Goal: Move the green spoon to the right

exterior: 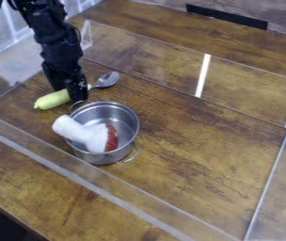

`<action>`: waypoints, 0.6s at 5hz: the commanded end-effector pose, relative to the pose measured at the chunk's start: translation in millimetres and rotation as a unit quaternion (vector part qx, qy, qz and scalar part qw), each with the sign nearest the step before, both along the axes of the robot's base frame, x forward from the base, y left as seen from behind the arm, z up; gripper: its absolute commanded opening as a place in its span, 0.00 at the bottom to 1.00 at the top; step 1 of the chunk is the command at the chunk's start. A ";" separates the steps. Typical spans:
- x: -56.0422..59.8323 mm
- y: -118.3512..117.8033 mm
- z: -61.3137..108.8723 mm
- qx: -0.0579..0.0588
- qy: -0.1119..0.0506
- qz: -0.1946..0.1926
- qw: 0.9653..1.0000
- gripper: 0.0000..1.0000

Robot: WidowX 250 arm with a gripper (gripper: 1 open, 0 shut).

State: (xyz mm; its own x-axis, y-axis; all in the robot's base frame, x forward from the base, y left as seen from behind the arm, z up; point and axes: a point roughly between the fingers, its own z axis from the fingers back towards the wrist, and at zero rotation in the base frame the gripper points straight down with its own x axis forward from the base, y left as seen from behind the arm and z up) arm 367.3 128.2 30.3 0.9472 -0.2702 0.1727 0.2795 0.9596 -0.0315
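Barely begun: jaws (pixel 72 91) were spread wide, apparently gripping nothing, over the green spoon (pixel 63 98), which lay behind and slightly left of the steel pot (pixel 105 126), with grasping, carrying right and setting down all left to do.

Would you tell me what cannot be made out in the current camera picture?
- Middle of the green spoon: camera view, partly hidden by the dark fingers.
- Whether the fingers touch the spoon: camera view, too small and dark.
- Floor of the steel pot: camera view, covered by the white roll.
- Upper arm: camera view, cut off by the top edge.
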 end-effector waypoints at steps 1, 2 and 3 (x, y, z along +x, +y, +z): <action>9.6 -2.1 14.3 0.009 -0.022 0.023 0.999 0.00; 6.6 1.3 22.4 0.011 -0.029 0.024 0.999 0.00; 4.1 -3.5 48.9 0.010 -0.054 0.031 0.998 0.00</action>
State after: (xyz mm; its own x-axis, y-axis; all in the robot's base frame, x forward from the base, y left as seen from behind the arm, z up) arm 364.6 123.9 46.1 0.9584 -0.2043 0.1995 0.2157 0.9758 -0.0368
